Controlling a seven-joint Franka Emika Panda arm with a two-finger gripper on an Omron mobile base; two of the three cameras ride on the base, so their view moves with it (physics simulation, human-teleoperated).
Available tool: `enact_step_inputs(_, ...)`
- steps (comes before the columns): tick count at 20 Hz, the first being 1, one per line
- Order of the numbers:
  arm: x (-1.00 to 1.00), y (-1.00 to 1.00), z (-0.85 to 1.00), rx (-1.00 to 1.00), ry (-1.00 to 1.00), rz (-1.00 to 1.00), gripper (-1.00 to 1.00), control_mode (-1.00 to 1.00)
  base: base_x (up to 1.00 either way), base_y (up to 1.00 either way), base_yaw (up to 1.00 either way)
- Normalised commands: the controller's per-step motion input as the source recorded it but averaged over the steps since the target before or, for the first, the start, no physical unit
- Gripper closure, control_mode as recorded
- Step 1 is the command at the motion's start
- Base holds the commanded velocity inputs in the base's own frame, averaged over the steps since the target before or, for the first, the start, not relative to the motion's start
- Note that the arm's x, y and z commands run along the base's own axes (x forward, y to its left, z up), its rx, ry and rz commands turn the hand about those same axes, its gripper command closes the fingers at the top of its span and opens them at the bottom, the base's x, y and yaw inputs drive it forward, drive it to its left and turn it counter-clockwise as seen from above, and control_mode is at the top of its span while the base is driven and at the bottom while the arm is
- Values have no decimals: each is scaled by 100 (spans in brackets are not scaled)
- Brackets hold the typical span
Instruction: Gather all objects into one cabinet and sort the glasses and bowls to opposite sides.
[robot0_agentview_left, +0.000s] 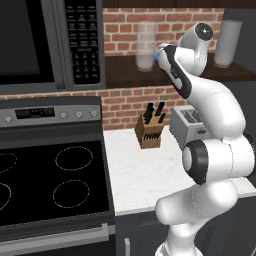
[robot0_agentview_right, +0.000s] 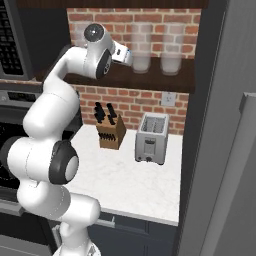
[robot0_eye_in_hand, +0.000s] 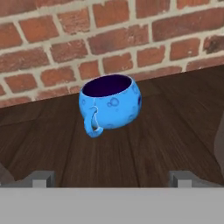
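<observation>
**Claw open in front of the blue cup on the shelf**

My claw (robot0_eye_in_hand: 111, 177) is spread wide, nothing between the tips. In the hand view the two finger tips (robot0_eye_in_hand: 41, 177) sit far apart at the bottom, both clear of everything.

Blue cup (robot0_eye_in_hand: 110, 105): dead ahead of the claw, centered between the tips but farther in, not touching them. It is glossy bright blue with a dark inside and a small handle facing me, slightly to the left. It sits upright on the dark wooden shelf (robot0_eye_in_hand: 166, 131), close to the brick wall (robot0_eye_in_hand: 109, 39) behind it.

From the left base view my hand (robot0_agentview_left: 167, 62) is up at shelf level, pointing in at the shelf; a sliver of blue shows right at the hand. Just beside it to the left stands a clear glass (robot0_agentview_left: 145, 46); a second glass (robot0_agentview_left: 227, 42) is off to the right, past my arm.

In the right base view, two glasses stand side by side on the shelf to the right of my hand.

Below me on the white counter (robot0_agentview_right: 125, 180): knife block (robot0_agentview_right: 111, 127) and toaster (robot0_agentview_right: 151, 137), well apart from the claw. Stove (robot0_agentview_left: 50, 175) and microwave (robot0_agentview_left: 50, 42) are off to the left.
</observation>
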Motion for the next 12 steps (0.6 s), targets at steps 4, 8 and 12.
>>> enact_step_inputs(4,83,0,-1,2,2,0,-100,-100,0,0,0)
enact_step_inputs(8,98,0,-17,0,4,-1,-100,-100,0,0,0)
enact_step_inputs(12,92,2,-34,0,2,-5,-100,-100,0,0,0)
